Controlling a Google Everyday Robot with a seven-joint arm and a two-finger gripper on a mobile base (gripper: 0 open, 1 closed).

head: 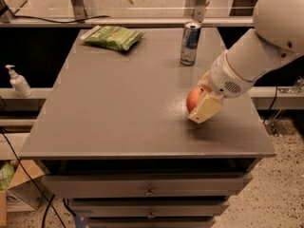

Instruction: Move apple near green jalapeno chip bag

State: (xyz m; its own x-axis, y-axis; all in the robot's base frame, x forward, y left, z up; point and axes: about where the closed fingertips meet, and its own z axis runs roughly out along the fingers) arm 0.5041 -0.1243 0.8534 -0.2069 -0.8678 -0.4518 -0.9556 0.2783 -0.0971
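Observation:
The orange-red apple (pixel 193 99) is at the right side of the grey table (pixel 118 108), held in my gripper (pixel 199 106). The gripper comes in from the right on a white arm and is shut on the apple, with a cream finger pad (pixel 207 109) covering its right side. The apple looks slightly above the tabletop, with a shadow under it. The green jalapeno chip bag (pixel 113 36) lies flat at the table's far left corner, well apart from the apple.
A blue-and-silver drink can (pixel 190 43) stands upright at the far right of the table, just behind the apple. A soap dispenser (pixel 18 81) stands on a ledge to the left. Drawers are below the table's front edge.

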